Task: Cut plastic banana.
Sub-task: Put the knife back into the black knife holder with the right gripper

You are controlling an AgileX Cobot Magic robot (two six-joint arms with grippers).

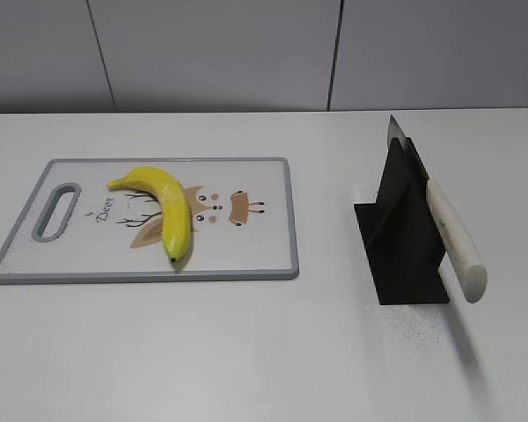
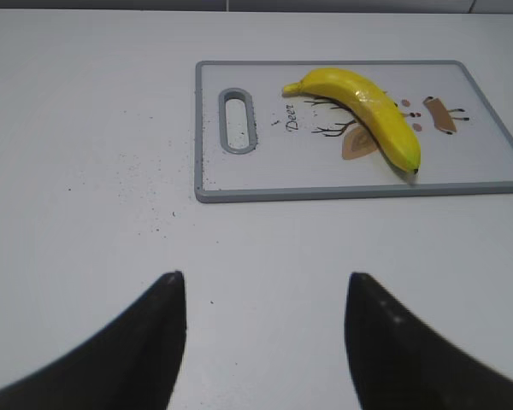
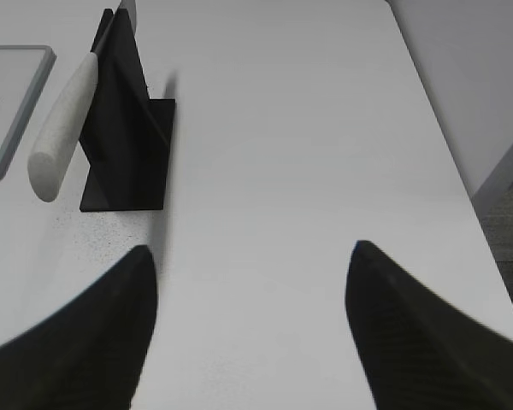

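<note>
The banana (image 1: 165,207) looks like glossy, smooth yellow plastic on a smooth board (image 1: 264,259). Right of the board, a matt black stand (image 1: 403,242) holds a knife (image 1: 454,237) with a speckled off-white handle.

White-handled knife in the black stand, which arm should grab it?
Right. The white-handled knife in the black stand lies just ahead of the open right pincer; the left pincer faces the yellow plastic banana.
</note>
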